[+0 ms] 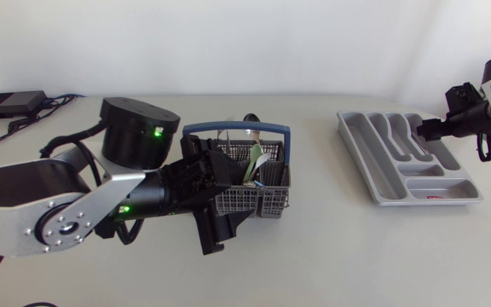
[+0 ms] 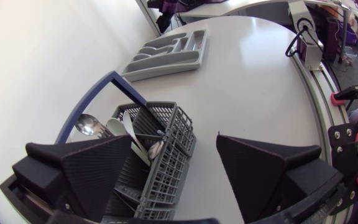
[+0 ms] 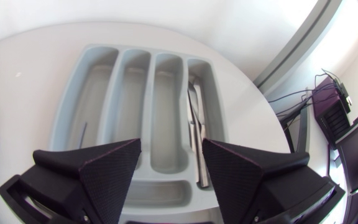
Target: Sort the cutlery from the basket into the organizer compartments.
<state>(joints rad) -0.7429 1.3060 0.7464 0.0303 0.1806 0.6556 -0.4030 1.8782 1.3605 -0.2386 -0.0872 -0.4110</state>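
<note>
The white tabletop (image 1: pixel 331 256) held everything. My big left arm (image 1: pixel 66 213) lay across it and reached the grey cutlery basket (image 1: pixel 271 205). The left jaws were wide open and held nothing. One side hung over the basket and the other hung just beside it, over bare tabletop.

The grey organizer (image 1: pixel 358 145) sat well apart from the basket, on its right side. The right jaws hung above the organizer, far from the basket, and they were open and empty too. A few long metal pieces, knives (image 3: pixel 197 134) I think, lay in the long compartment farthest from the basket.

The rest of the cutlery stood upright inside the basket. A shiny spoon (image 2: pixel 86 126) stuck up with its bowl on top, close under the basket's blue handle (image 2: pixel 98 93).

I think the spoon would be hard, thin and light, but smooth and slippery. The best place to pinch it looked like the thin neck under the bowl. A straight pull up should keep it from catching on the basket's mesh.
</note>
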